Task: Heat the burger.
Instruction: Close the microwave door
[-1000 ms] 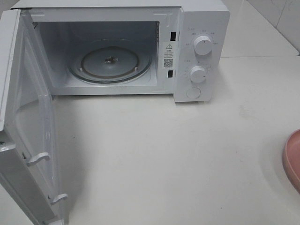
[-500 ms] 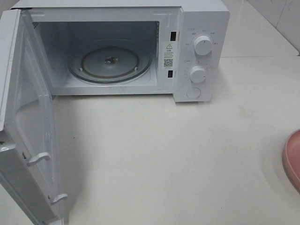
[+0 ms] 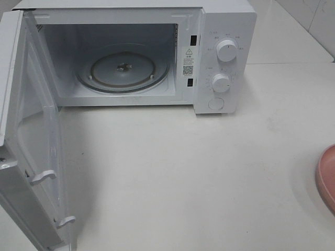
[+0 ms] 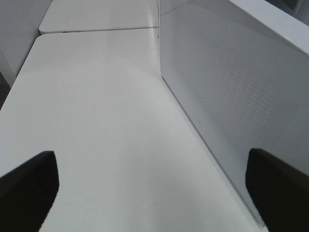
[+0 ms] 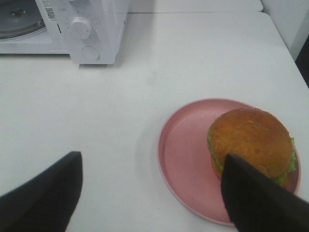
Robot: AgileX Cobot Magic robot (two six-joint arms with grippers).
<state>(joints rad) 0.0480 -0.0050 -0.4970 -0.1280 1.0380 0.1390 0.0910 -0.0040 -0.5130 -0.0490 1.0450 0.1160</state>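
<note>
So, biggest first: the white table (image 3: 209, 172) fills most of the high view, w/ the white microwave (image 3: 230, 26) at its far side. Its door (image 3: 31, 157) is swung fully open on the left, showing a bare cavity w/ the round glass turntable (image 3: 123, 70) lying flat inside. Two knobs (image 3: 226, 50) sit one above the other on the right-hand control panel, a round button below them. At the right edge of the high view a sliver of the pink plate (image 3: 327, 178) shows — well apart from the microwave. The right wrist view shows that plate whole, w/ the burger (image 5: 251, 140) sitting on it toward one side: golden-brown bun up, green lettuce frill at the rim. The right gripper (image 5: 154, 193) hangs above the table near the plate, jaws spread wide, nothing between them; one finger overlaps the burger's edge in view, but contact — can't tell. The left gripper (image 4: 154, 188) is just beside the outer face of the open door, jaws likewise wide apart & holding nothing.
</note>
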